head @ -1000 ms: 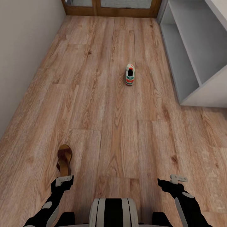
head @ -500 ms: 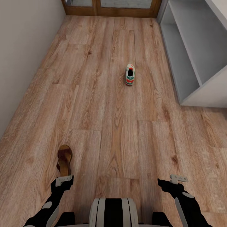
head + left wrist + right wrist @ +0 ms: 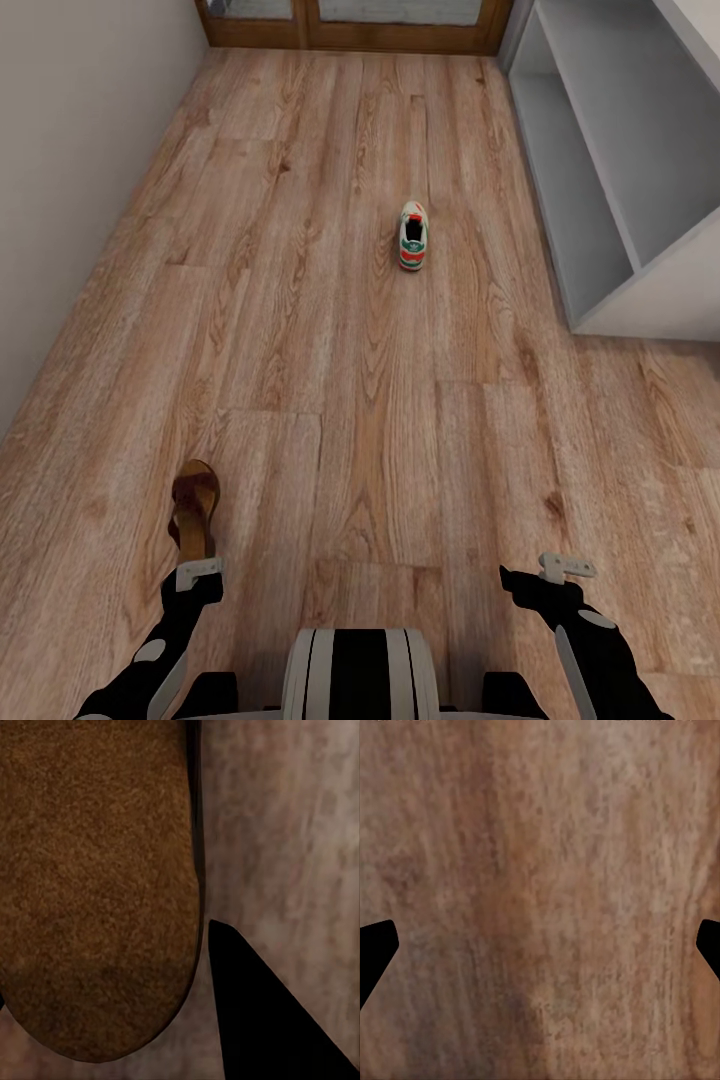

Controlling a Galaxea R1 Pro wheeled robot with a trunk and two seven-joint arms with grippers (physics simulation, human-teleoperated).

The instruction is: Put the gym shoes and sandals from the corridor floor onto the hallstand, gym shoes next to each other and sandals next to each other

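While the robot stands in the corridor, its left gripper (image 3: 197, 578) sits low at seven o'clock in the head view, directly over the heel end of one sandal (image 3: 193, 508). In the left wrist view the tan footbed of that sandal (image 3: 94, 889) lies close beside one dark finger (image 3: 262, 1020); whether the jaws are spread or pinching cannot be told. The right gripper (image 3: 545, 575) hangs at five o'clock over bare corridor floor (image 3: 350, 330), jaws spread wide (finger tips sit at opposite edges of the right wrist view) and holding nothing.

Farther out, toward twelve o'clock, one gym shoe (image 3: 412, 236) rests on the planks, well apart from the sandal. At two o'clock stands the hallstand (image 3: 600, 200), its visible shelves bare.

Progress judgement: no footwear is on the rack in these views, so all placing remains; the second sandal and second gym shoe must yet be located.

Compared with a second ago, the sandal and left gripper have shifted slightly toward nine o'clock; the gym shoe and right gripper are unchanged.
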